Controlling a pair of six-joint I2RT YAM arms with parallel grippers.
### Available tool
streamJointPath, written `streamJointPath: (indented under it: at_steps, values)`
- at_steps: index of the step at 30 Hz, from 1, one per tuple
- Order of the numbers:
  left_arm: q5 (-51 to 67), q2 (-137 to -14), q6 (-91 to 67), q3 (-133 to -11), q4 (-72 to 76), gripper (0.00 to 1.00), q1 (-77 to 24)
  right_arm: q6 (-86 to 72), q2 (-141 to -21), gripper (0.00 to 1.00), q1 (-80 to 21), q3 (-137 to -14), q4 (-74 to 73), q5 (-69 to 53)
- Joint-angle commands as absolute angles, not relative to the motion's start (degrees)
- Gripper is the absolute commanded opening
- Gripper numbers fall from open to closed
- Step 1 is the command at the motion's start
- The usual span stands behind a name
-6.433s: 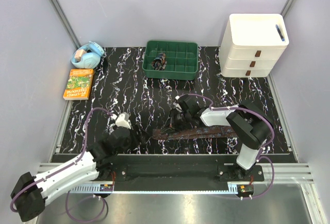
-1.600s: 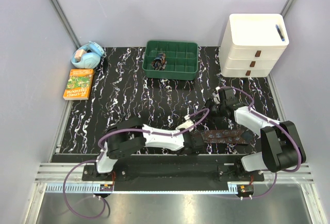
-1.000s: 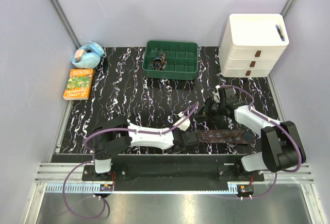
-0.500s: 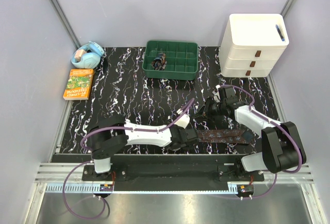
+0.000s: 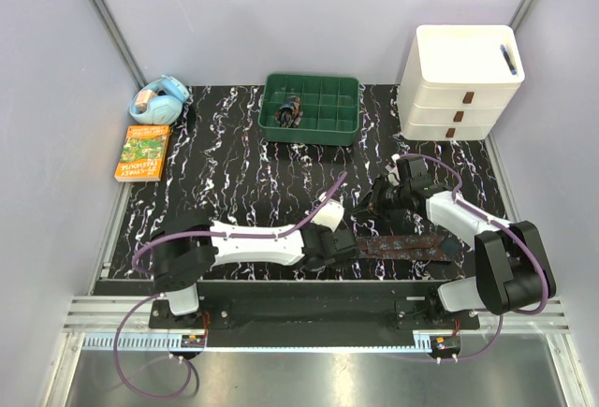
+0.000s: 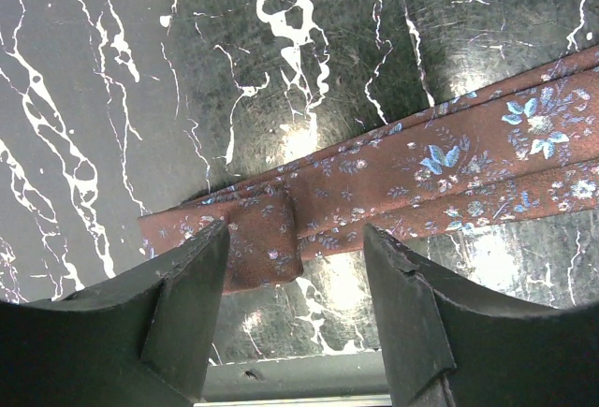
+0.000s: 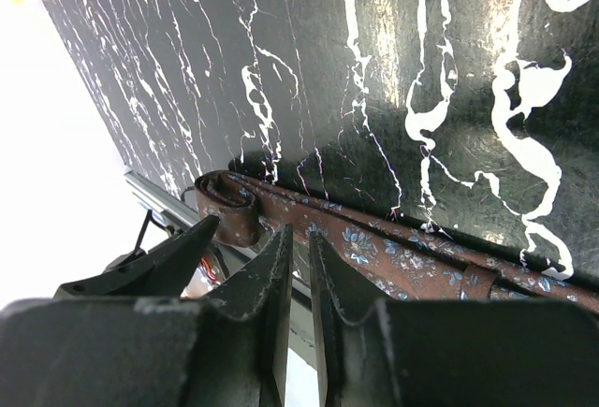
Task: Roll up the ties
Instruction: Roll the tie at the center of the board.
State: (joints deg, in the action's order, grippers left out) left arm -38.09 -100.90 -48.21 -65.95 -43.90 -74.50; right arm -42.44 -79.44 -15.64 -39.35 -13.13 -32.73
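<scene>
One tie (image 5: pixel 402 245) is lying along the lower middle of the top view, its long axis running left to right and its folded-over end pointing left. We are hovering the left gripper (image 6: pixel 295 239), the nearer one, over that end, jaws spread astride it, grasping nothing. The right gripper (image 5: pixel 377 203) is hanging just above the tie in frame, jaws nearly closed, empty.

Left arm (image 5: pixel 262 243) stretched out low, jaws spread wide, pointing down; right arm (image 5: pixel 449 215) folded, jaws almost together, nothing between them.
</scene>
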Motion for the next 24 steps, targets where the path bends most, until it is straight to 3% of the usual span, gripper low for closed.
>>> streamJointPath:
  at_steps: [1, 10, 14, 17, 24]
  values:
    - [-38.5, -98.61, -48.25, -66.45, -44.12, 0.64, -74.27, -42.1, -77.78, 0.2, -15.38, -41.48, -12.83, -34.72]
    - [-38.15, -90.65, -49.66, -65.92, -45.53, 0.61, -73.22, -41.13, -77.87, 0.19, -15.38, -40.96, -12.57, -37.08]
    - [-35.17, -82.19, -49.14, -63.99, -44.39, 0.67, -70.5, -41.22, -77.35, 0.21, -15.56, -40.87, -12.57, -38.76]
    - [-29.74, -74.73, -48.52, -59.96, -41.41, 0.7, -66.3, -41.74, -77.17, 0.25, -16.61, -41.39, -12.22, -39.37]
    - [-12.76, -54.43, -47.46, -38.27, -26.82, 0.71, -49.85, -47.98, -79.01, 0.31, -27.67, -42.8, -6.97, -37.18]
